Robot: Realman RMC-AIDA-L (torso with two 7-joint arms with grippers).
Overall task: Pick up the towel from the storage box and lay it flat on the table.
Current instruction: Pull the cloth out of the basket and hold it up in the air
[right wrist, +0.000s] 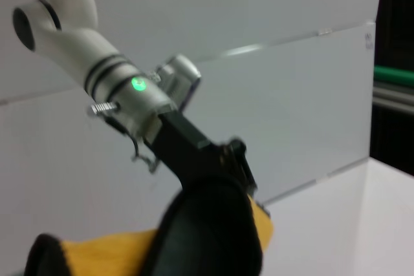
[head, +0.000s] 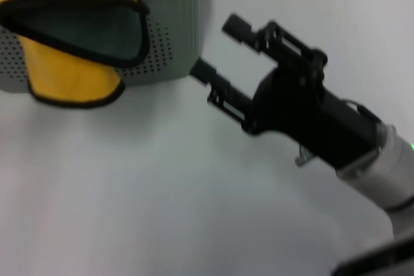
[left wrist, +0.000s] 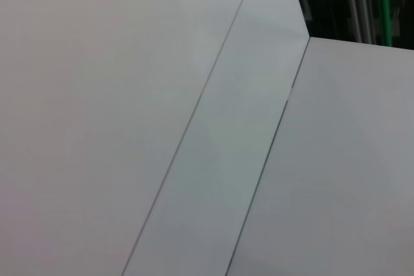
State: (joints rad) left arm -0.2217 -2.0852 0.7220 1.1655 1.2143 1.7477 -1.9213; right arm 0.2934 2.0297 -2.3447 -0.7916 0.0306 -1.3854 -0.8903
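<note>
The towel (head: pixel 71 63), yellow-orange with a dark teal inner face and black edging, hangs folded in front of the grey-green storage box (head: pixel 178 30) at the top left of the head view. In the right wrist view the left arm reaches down to the towel (right wrist: pixel 116 250), and the left gripper (right wrist: pixel 236 159) is sunk into the cloth and holds it up. The right gripper (head: pixel 218 48) hovers open and empty over the white table (head: pixel 162 192), just right of the box's corner. The left gripper is outside the head view.
The left wrist view shows mostly white panels (left wrist: pixel 129 127) with thin seams. A dark gap with a green bar (right wrist: pixel 394 75) lies beyond the table's far edge. Bare tabletop spreads in front of the box.
</note>
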